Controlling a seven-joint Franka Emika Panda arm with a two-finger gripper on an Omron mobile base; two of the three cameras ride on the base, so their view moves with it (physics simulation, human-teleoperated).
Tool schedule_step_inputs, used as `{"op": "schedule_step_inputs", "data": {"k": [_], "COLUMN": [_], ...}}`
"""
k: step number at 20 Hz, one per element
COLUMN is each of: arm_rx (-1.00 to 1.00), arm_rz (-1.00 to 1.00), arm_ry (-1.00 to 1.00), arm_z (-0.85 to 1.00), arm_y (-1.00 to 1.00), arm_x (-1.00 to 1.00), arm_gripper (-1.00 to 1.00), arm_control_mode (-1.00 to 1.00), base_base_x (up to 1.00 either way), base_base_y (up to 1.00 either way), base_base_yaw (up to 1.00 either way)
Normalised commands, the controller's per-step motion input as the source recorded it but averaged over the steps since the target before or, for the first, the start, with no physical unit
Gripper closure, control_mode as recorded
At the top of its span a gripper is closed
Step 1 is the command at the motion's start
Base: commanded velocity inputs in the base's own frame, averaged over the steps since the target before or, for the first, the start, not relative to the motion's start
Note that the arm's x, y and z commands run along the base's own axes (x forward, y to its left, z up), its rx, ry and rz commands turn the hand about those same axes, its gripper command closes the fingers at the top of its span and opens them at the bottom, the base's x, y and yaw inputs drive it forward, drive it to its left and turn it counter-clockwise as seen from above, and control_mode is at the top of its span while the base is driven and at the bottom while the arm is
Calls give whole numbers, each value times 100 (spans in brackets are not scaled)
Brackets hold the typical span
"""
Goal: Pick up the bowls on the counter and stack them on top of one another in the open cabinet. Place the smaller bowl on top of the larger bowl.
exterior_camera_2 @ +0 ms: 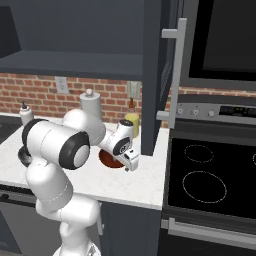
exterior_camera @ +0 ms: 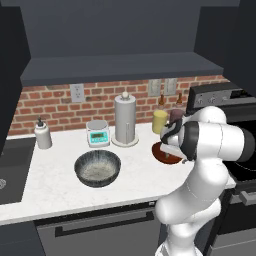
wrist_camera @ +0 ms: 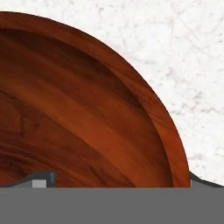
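Hand view: the small red-brown bowl lies right under the hand, its rim curving between the two dark fingertips, one tip over the bowl's inside and the other just outside the rim over the white bench. The tips stand apart with the rim between them, so the hand is open and not yet pinching anything. In the left base view the hand hangs low over the small bowl, which rests on the bench. The big grey bowl sits on the bench well off to the hand's side, apart from it. A paper towel roll and a small scale stand beyond it by the brick wall. The open cabinet is high above the hand
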Motion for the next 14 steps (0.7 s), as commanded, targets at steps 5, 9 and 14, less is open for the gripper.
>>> {"op": "schedule_step_inputs", "data": {"k": [5,9,14], "arm_rx": [0,0,1], "arm_rz": [0,0,0], "arm_ry": [0,0,-3], "arm_z": [-6,0,2], "arm_y": [0,0,0], "arm_x": [-1,0,-2], "arm_gripper": [100,100,100], "arm_control_mode": [-100,-100,-100], "base_base_x": [0,0,0], "base_base_y": [0,0,0], "base_base_yaw": [0,0,0]}}
